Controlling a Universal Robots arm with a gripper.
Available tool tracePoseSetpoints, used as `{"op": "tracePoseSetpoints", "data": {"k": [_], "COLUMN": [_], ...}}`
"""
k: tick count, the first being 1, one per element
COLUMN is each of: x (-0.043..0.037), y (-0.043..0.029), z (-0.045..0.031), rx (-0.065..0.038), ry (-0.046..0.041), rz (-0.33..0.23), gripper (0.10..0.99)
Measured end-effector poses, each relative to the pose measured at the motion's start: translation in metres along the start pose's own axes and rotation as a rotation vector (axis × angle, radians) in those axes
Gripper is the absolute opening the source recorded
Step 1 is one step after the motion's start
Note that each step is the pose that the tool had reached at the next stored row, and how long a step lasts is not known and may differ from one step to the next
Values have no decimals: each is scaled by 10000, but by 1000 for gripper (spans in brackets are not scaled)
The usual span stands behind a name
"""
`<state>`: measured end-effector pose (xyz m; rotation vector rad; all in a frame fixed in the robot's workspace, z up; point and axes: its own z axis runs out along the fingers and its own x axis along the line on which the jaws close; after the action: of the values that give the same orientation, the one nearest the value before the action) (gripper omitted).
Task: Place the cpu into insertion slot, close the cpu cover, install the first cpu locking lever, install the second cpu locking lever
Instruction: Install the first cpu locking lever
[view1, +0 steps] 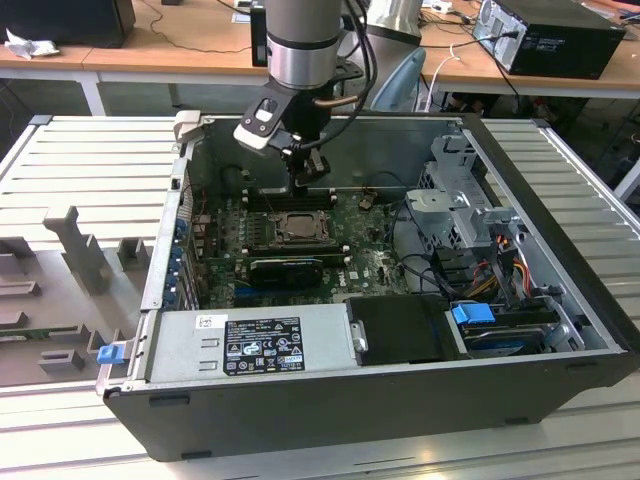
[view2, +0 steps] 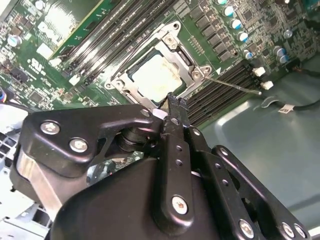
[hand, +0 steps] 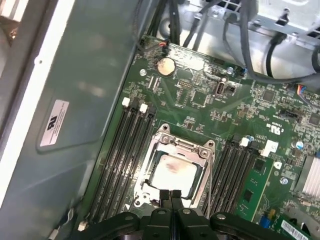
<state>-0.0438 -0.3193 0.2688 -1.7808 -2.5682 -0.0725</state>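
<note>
Black tool (hand: 170, 195) pinched narrow, empty, hovering at thin silver window-frame cpu cover (hand: 184, 146). Small flat beige-silver cpu (hand: 172, 172) seated beneath, on green motherboard (hand: 200, 107), far half. Prob light, stiff, fragile: grip edges only.

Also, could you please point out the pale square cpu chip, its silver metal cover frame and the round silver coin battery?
pale square cpu chip (hand: 172, 174): first wrist view, its middle.
silver metal cover frame (hand: 184, 145): first wrist view, one side bar.
round silver coin battery (hand: 166, 65): first wrist view, its centre.
</note>
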Motion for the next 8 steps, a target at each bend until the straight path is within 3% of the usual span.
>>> {"op": "tracePoseSetpoints", "data": {"k": [8], "x": [0], "y": [0], "z": [0], "rx": [15], "ry": [12], "rz": [-385], "gripper": [106]}}
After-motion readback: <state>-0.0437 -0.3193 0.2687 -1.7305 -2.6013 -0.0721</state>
